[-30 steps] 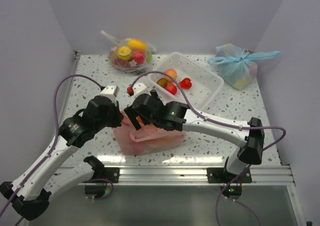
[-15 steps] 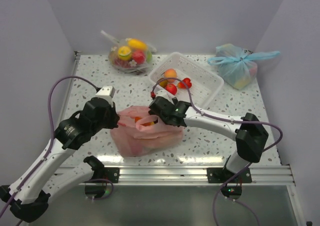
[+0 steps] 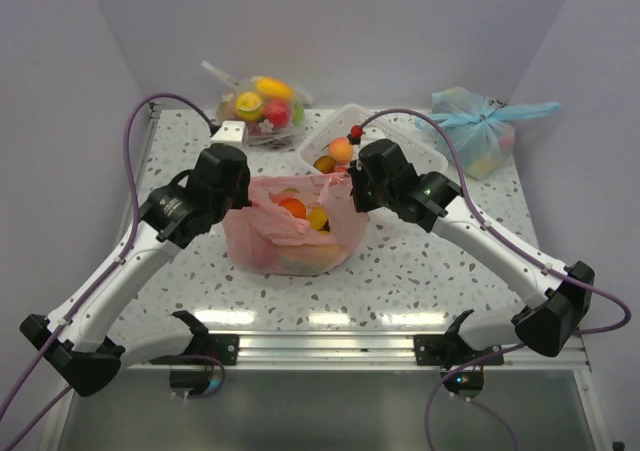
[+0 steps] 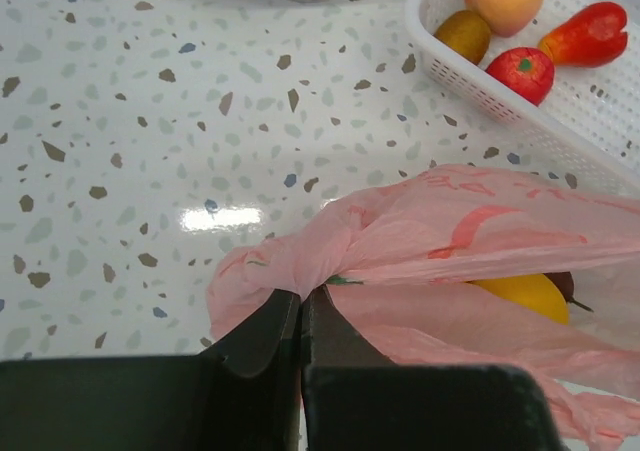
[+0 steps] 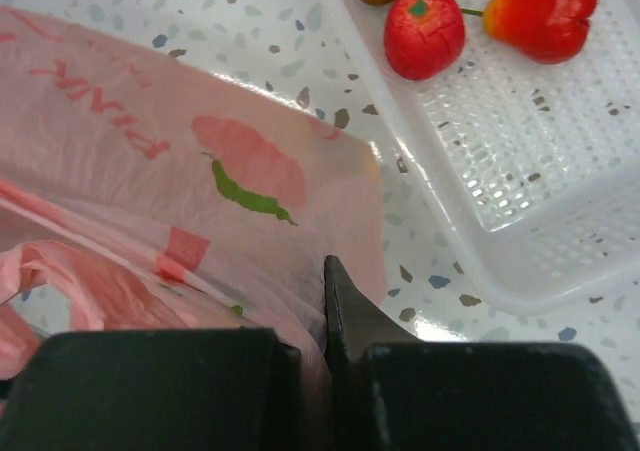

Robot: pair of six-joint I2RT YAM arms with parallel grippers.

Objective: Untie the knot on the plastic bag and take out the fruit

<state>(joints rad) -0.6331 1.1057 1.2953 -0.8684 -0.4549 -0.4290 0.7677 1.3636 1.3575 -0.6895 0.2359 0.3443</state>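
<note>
Holding bag (image 3: 280, 256) mouth apart, my left tool (image 4: 300, 301) and right tool (image 5: 320, 293) both clenched on it; pull gently, avoid tearing.

Thin, crinkly, translucent pink film forms the plastic bag (image 3: 270, 246). The speckled table (image 3: 400, 271) is smooth and glossy. The white basket (image 5: 500, 181) is perforated plastic. The red apple (image 5: 424, 31) looks smooth and slightly shiny.

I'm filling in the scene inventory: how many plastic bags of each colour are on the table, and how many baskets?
pink bag: 1
clear bag: 1
light blue bag: 1
white basket: 1
Total: 4
</note>
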